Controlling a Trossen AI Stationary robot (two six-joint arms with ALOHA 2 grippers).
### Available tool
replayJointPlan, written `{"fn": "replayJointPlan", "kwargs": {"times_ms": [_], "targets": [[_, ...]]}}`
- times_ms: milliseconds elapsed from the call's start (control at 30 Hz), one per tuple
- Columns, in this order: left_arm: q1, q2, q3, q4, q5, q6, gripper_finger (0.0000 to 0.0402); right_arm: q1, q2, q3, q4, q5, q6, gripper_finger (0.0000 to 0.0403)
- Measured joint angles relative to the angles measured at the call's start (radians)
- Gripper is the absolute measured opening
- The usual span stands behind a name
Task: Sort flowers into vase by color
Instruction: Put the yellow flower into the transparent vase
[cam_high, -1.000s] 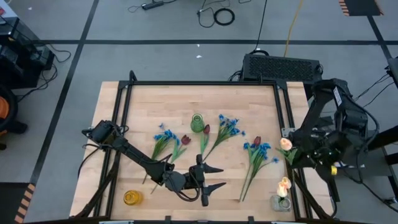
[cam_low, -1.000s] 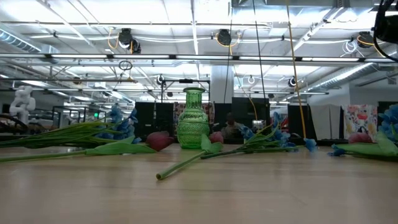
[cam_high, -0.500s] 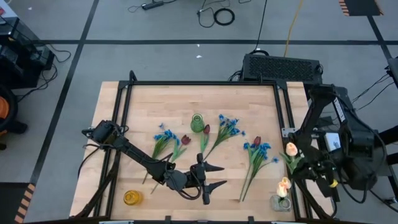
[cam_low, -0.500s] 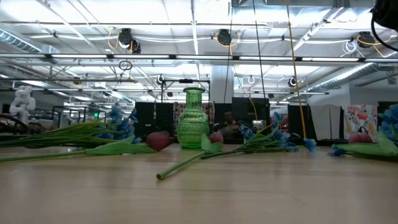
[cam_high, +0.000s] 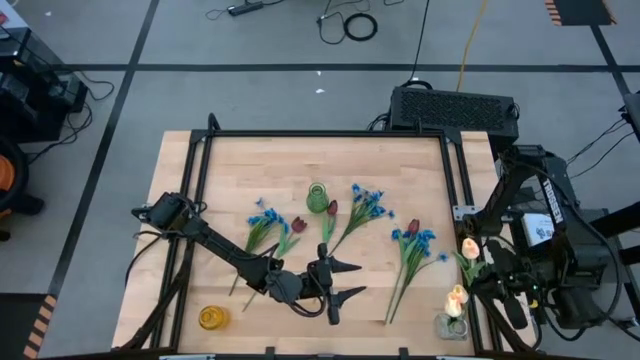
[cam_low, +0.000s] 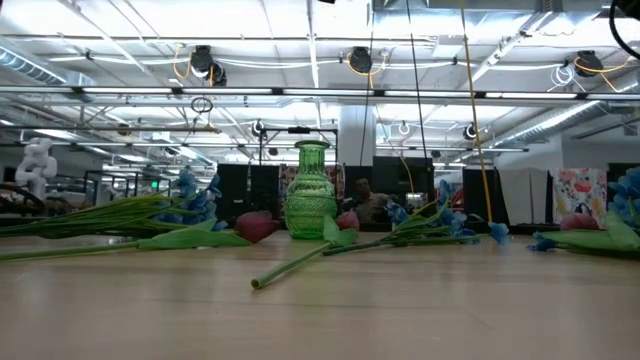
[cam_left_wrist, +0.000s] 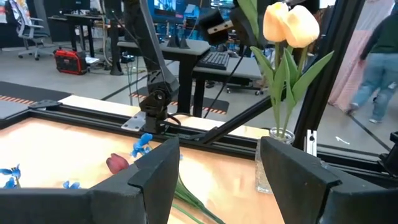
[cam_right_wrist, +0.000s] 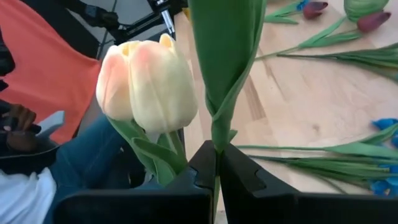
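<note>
The right claw (cam_right_wrist: 216, 177) pinches the stem of a cream-yellow tulip (cam_high: 469, 246) at the right edge of the wooden surface (cam_high: 230, 170), the left claw (cam_high: 345, 281) sits open near the front, and blue flowers (cam_high: 264, 218) and red tulips (cam_high: 298, 225) lie by a green vase (cam_high: 318, 197).

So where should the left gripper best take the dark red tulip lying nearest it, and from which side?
Probably mid-stem, from straight above. That dark red tulip lies flat on the table, its thin stem running down from the bloom toward the open left gripper. The stem offers a narrow straight section; fingers should straddle it crosswise, below the blue flowers beside it.
</note>
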Motion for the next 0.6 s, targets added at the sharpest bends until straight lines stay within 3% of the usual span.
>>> {"fn": "replayJointPlan", "kwargs": {"times_ms": [600], "targets": [[0.001,0.0,0.0,-0.002,0.0,0.0,0.023,-0.001,0.104,0.0,-0.015,-0.003,0.059,0.0006]]}}
